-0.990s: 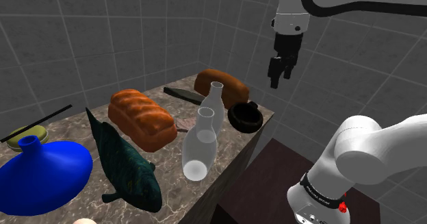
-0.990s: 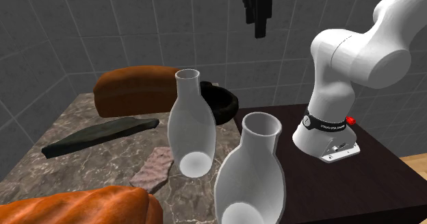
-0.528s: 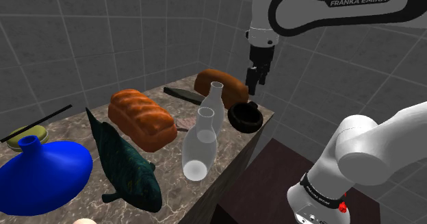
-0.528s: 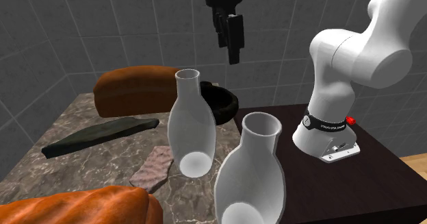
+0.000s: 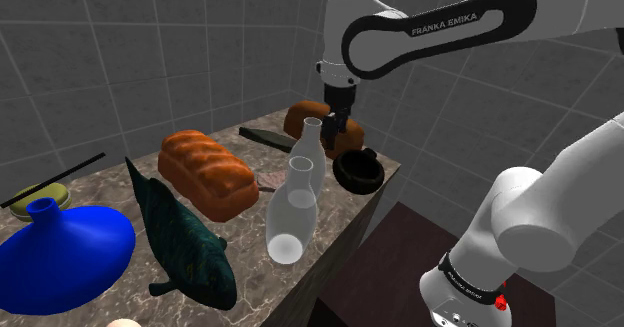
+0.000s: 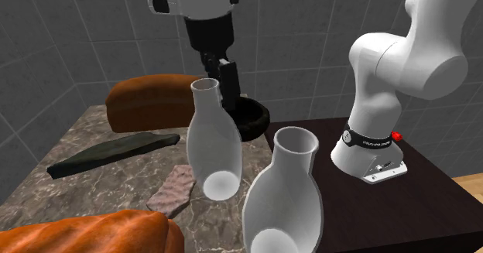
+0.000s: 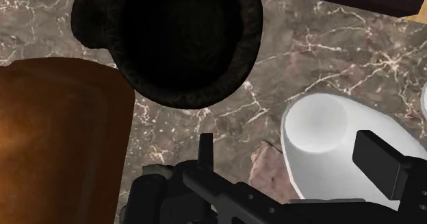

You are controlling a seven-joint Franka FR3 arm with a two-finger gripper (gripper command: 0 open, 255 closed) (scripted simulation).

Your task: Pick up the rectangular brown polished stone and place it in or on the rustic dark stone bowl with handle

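The brown stone (image 6: 175, 188) is a small flat pinkish-brown slab lying on the marble table beside the nearer bread loaf; it also shows as the stone (image 5: 268, 182) and the stone (image 7: 269, 162). The dark bowl with handle (image 5: 358, 170) sits at the table's corner, empty, and appears as the bowl (image 6: 251, 118) and the bowl (image 7: 181, 41). My gripper (image 5: 333, 142) hangs open above the table between that bowl and a white bottle, holding nothing. It also shows as the gripper (image 6: 230, 95) and the gripper (image 7: 291, 157).
Two white bottles (image 5: 292, 210) (image 5: 314, 153) stand close to the stone and gripper. Bread loaves (image 5: 208, 170) (image 5: 322, 121), a dark flat slab (image 5: 264, 135), a dark fish (image 5: 180, 237) and a blue vase (image 5: 55, 250) crowd the table. The dark stand (image 5: 390, 265) lies beyond the table edge.
The arm swung from beyond the table's corner toward the shoulder view's left and came down. The gripper now hangs low over the table beside the bowl.
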